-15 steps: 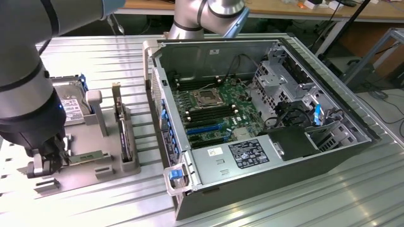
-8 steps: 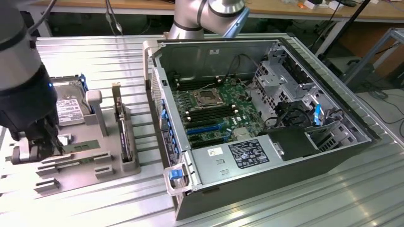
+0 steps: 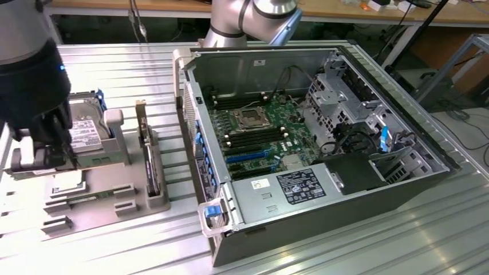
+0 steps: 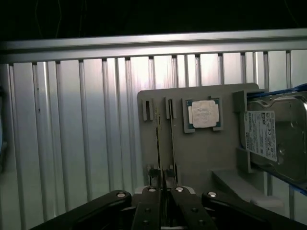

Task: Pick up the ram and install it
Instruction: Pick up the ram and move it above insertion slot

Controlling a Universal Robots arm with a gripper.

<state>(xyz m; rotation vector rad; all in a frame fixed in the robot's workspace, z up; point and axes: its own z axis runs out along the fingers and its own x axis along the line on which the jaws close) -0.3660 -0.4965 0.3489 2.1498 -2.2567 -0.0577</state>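
Note:
The ram (image 4: 171, 143) is held on edge in my gripper, clear of its slot in the grey holder tray (image 4: 206, 153), seen as a thin line that runs in between my fingertips. A second thin edge (image 4: 158, 139) runs beside it. My gripper (image 4: 165, 186) is raised well above the tray with its black fingers (image 4: 152, 203) drawn close together on the stick. In the exterior view the gripper (image 3: 38, 163) is up above the left end of the tray (image 3: 114, 197), and the ram shows as a green strip in front of the hard drive.
The open computer case (image 3: 321, 189) lies at the exterior view's right, its motherboard showing a processor socket (image 3: 251, 117) and dark memory slots (image 3: 248, 139). On the tray are a hard drive (image 3: 86, 134), an upright expansion card (image 3: 146, 166) and a processor chip (image 4: 204, 114).

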